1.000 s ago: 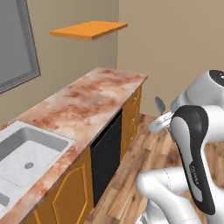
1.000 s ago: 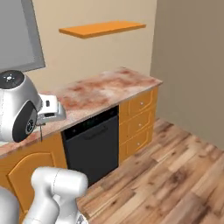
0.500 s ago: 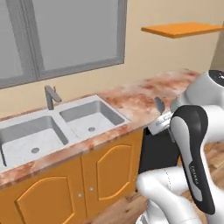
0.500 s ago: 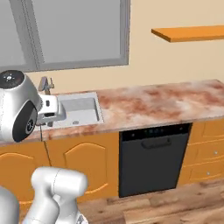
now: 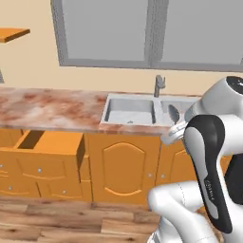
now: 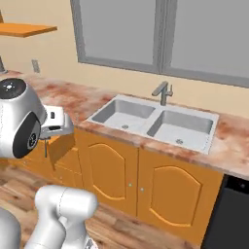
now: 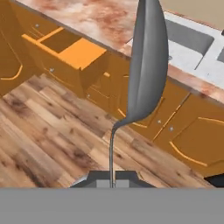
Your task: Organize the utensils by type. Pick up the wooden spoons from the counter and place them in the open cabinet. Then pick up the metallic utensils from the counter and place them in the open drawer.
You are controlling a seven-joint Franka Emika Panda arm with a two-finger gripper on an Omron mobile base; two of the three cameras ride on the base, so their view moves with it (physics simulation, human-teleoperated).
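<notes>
Since half a second ago our base has swung along the reddish-pink marbled counter (image 5: pixel 52 108), bringing the open boxy orange drawer (image 7: pixel 72 50) ahead-left of the hand. Our gripper (image 7: pixel 111 181) is clamped on the slim grey metal spoon (image 7: pixel 146 65), so we judge dropping it there comes next.

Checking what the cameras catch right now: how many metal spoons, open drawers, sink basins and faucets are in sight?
Metal spoon, held in the gripper: 1
Open drawer: 1
Sink basins: 2
Faucet: 1
Total: 5

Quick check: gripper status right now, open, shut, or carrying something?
Gripper: shut on the metal spoon, gripped by its handle, bowl end pointing away from the hand.
</notes>
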